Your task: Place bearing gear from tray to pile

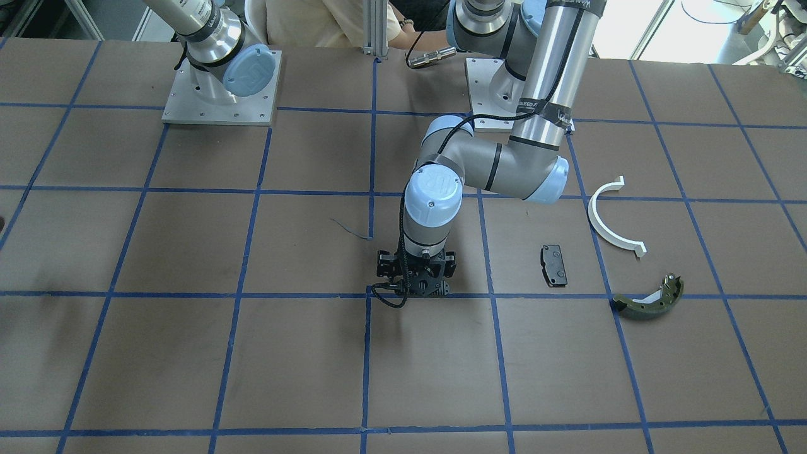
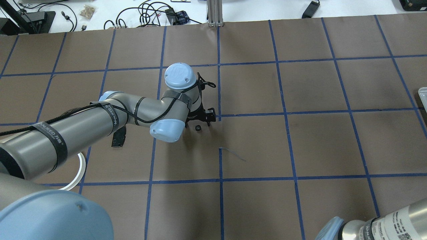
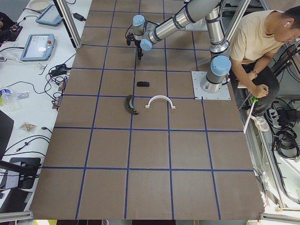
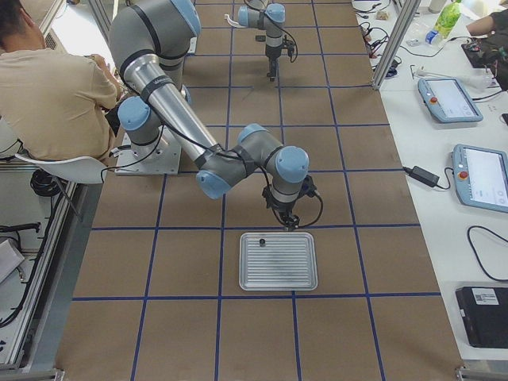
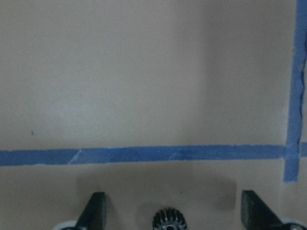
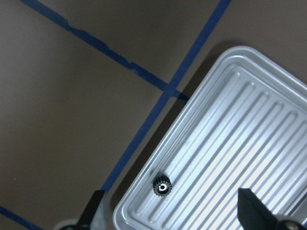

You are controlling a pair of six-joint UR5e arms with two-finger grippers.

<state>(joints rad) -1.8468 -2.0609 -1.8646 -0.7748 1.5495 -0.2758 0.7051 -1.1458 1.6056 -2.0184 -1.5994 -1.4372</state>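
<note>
**A:** Where is the bearing gear?

**B:** One bearing gear [image 6: 162, 187] lies flat in the tray [image 6: 249, 143], close to a corner. The right gripper [image 4: 287, 221] hovers over that end of the tray. Its fingers are spread wide and grip nothing.

**A:** And the other arm?

**B:** The left gripper [image 5: 172, 194] points straight down at the bench [image 1: 189, 353], just beside a crossing of blue tape [image 5: 144, 154]. Its jaws are also wide apart. A second gear [image 5: 169, 219] sits between the fingers and touches neither. In the overhead view it looks to be resting on the brown paper.

**A:** How near is the pile?

**B:** It is apart from that gripper, toward the robot's left. The black pad [image 1: 553, 265] is nearest. The white half-ring [image 1: 615, 217] and the olive brake shoe [image 1: 649, 301] lie beyond it. None of the three touch.
</note>
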